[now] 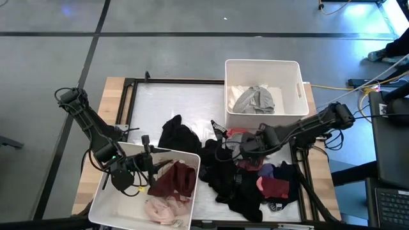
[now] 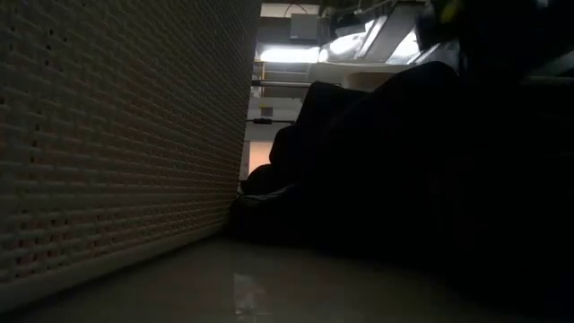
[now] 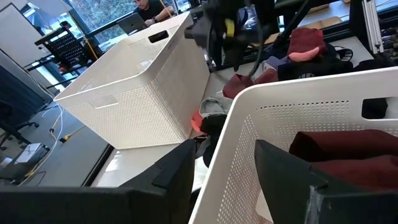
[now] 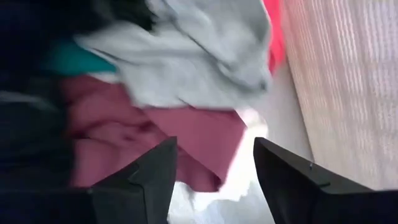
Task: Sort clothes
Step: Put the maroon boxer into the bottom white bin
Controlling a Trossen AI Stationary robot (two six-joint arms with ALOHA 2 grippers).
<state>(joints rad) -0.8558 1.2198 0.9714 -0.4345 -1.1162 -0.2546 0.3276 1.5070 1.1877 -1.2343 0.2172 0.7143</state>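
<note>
The clothes lie in a heap (image 1: 246, 176) on the table's right half: black, red, purple and maroon pieces, with a black one (image 1: 179, 135) apart toward the middle. My right gripper (image 1: 246, 148) hangs open above the heap, pointing down. In its wrist view the open fingers (image 4: 214, 168) stand over a grey garment (image 4: 186, 56) and a maroon one (image 4: 143, 137). My left gripper (image 1: 150, 167) is open over the far rim of the near-left bin (image 1: 105, 204). That bin holds a maroon garment (image 1: 174, 180) and a pink one (image 1: 163, 209).
A second white bin (image 1: 291, 70) at the far right holds grey clothes (image 1: 254, 100). The near-left bin's rim (image 3: 261, 93) runs between my left fingers in the wrist view. In the low view, a bin wall (image 2: 117, 135) and the dark heap (image 2: 377, 161) fill the picture.
</note>
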